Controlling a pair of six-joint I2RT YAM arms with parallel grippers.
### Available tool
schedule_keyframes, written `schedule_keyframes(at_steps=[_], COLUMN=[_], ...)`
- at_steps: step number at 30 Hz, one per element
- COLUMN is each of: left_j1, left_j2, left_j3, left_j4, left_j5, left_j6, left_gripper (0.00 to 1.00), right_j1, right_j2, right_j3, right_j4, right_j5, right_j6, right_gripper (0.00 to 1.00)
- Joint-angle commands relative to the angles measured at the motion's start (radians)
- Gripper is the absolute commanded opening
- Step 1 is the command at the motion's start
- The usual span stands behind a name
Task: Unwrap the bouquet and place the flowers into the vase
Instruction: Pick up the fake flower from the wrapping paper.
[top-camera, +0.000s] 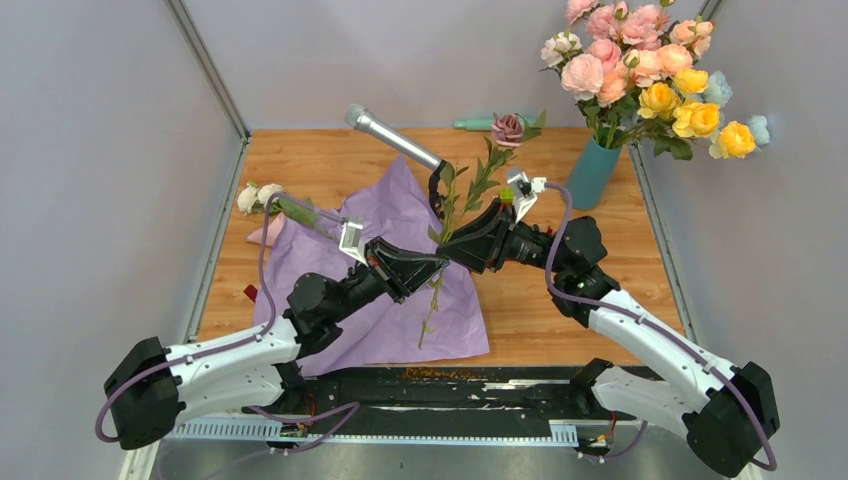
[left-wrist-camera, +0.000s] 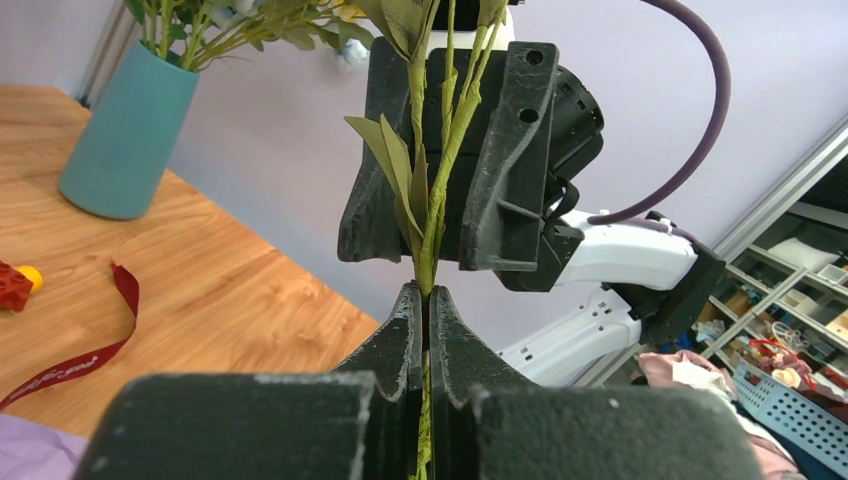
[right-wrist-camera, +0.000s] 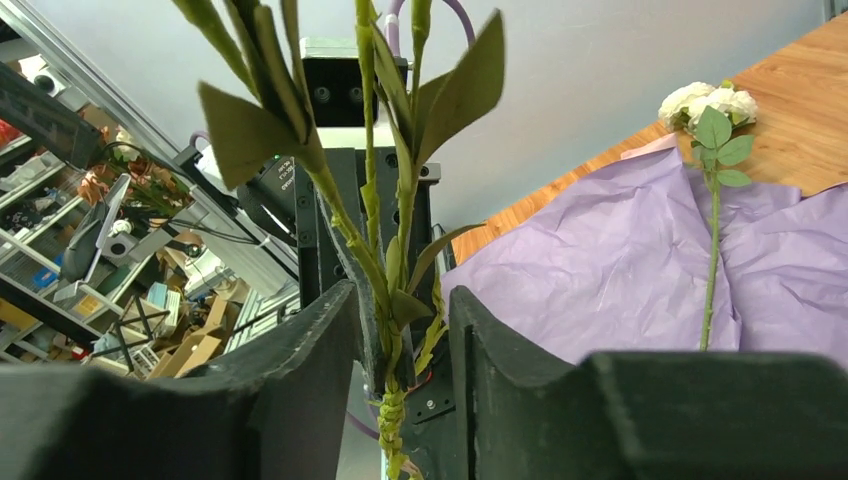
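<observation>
A dusty-pink rose (top-camera: 507, 128) on a long leafy stem (top-camera: 484, 175) is held up over the lilac paper wrap (top-camera: 400, 205). My left gripper (top-camera: 428, 268) is shut on the stem (left-wrist-camera: 428, 240) low down. Just above it my right gripper (top-camera: 450, 240) stands open, and the stem (right-wrist-camera: 392, 290) runs between its jaws with a gap on each side. The teal vase (top-camera: 592, 172) at the back right holds pink, peach and yellow flowers (top-camera: 640, 60). A white rose (top-camera: 258, 195) lies on the wrap's far left edge; it also shows in the right wrist view (right-wrist-camera: 705, 105).
A silver microphone (top-camera: 390, 135) on a black stand rises behind the wrap. A mint-green rod (top-camera: 472, 124) lies at the table's back edge. A dark red ribbon (left-wrist-camera: 90, 350) and a small red and yellow toy (left-wrist-camera: 15, 282) lie on the wood.
</observation>
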Motion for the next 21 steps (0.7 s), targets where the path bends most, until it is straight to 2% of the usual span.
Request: schedule_keyframes(at_steps=[1, 7, 10, 11, 16, 17, 19, 20, 21], left_j1=[-0.009, -0.010, -0.010, -0.010, -0.011, -0.011, -0.008, -0.009, -0.009], left_j2=[0.007, 0.017, 0.024, 0.026, 0.014, 0.005, -0.009, -0.013, -0.022], left_j3=[-0.001, 0.001, 0.004, 0.006, 0.030, 0.036, 0.064, 0.098, 0.116], left_j4=[0.064, 0.060, 0.041, 0.027, -0.089, -0.108, -0.182, -0.267, -0.316], left_j5=[0.013, 0.005, -0.006, -0.010, -0.032, -0.025, -0.006, -0.002, 0.002], left_j6=[-0.012, -0.016, -0.022, -0.021, -0.006, 0.003, 0.061, 0.080, 0.125], left_gripper=[0.00, 0.00, 0.00, 0.00, 0.02, 0.05, 0.27, 0.43, 0.51], right_j1=[0.006, 0.007, 0.006, 0.006, 0.007, 0.007, 0.006, 0.007, 0.006], right_j2=[-0.003, -0.012, -0.019, -0.022, -0.045, -0.052, -0.066, -0.074, -0.085], right_j3=[0.036, 0.032, 0.029, 0.030, 0.027, 0.033, 0.050, 0.061, 0.075], right_j4=[0.070, 0.065, 0.053, 0.047, 0.012, -0.010, -0.070, -0.113, -0.161], right_j5=[0.030, 0.033, 0.038, 0.039, 0.054, 0.057, 0.077, 0.093, 0.110], right_j6=[0.012, 0.012, 0.004, 0.001, -0.028, -0.042, -0.091, -0.121, -0.153], right_gripper=[0.36, 0.19, 0.03, 0.00, 0.00, 0.00, 0.00, 0.00, 0.00])
